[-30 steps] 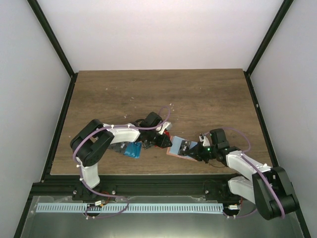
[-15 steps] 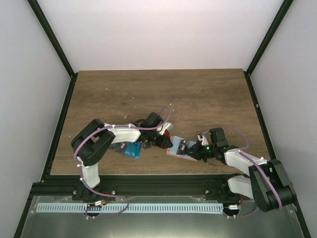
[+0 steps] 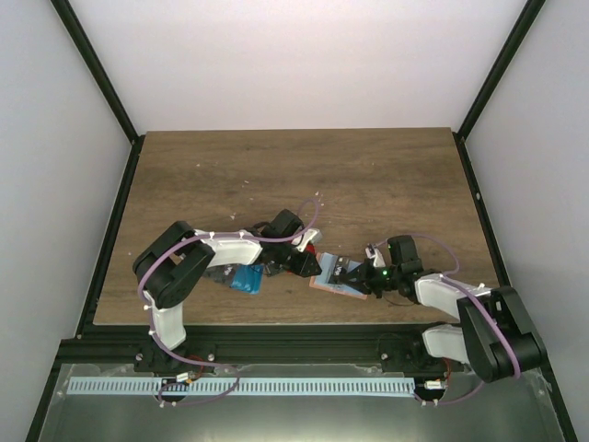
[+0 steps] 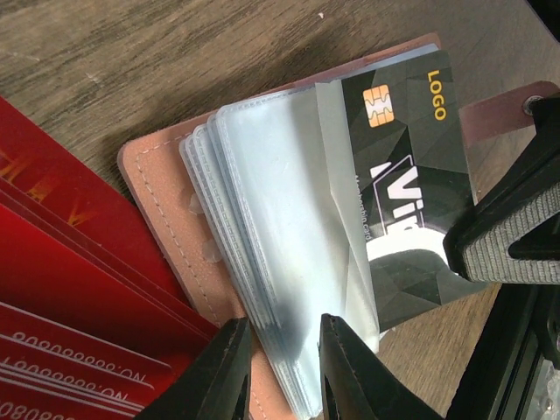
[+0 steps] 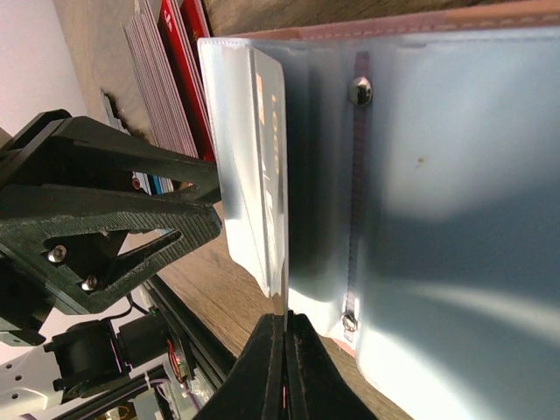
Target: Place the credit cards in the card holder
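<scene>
See holder (image 3: 333, 276) lying open on table (image 3: 276, 175), front centre, tan-pink cover down, clear sleeves (image 4: 271, 219) fanned upward. Can read gold chip and "LOGO" on black card (image 4: 411, 184), partly under a sleeve. Find red cards (image 4: 61, 262) stacked just beside holder, blue card (image 3: 247, 279) farther left. Note right gripper (image 5: 283, 332) clamped on black card's edge, arm stretched low leftward. Note left gripper (image 4: 282, 328) with narrow gap, sleeve edges between fingers; cannot tell whether pinching. Reaches rightward with elbow bent, forearm low.
</scene>
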Motion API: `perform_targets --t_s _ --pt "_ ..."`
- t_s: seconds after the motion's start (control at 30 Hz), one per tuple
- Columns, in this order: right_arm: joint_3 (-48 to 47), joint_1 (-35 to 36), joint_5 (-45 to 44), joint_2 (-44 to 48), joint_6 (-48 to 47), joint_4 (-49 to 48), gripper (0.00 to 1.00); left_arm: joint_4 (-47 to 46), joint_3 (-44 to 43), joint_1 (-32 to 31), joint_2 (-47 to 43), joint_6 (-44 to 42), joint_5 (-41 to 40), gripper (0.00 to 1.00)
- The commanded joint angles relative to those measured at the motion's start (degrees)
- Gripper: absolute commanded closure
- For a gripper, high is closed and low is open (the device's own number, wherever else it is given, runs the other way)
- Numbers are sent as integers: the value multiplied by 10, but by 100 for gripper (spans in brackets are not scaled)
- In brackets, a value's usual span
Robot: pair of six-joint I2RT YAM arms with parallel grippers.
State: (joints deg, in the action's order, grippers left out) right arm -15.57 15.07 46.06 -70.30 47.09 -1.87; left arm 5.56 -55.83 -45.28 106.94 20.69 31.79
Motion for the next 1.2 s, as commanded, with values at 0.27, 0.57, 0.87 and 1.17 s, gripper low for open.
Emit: perform_targets --t_s 0.27,0.57,0.87,1.17 --pt "14 -7 26 -48 -2 -65 99 4 -2 -7 16 -7 -5 75" --pt "16 -6 35 -74 7 -95 99 3 -3 -7 18 -6 -6 75" --pt "8 5 38 -102 22 -124 99 4 -4 -7 18 -6 -5 76" --pt "-11 31 35 -131 44 -146 99 5 -5 -8 16 -4 -5 76"
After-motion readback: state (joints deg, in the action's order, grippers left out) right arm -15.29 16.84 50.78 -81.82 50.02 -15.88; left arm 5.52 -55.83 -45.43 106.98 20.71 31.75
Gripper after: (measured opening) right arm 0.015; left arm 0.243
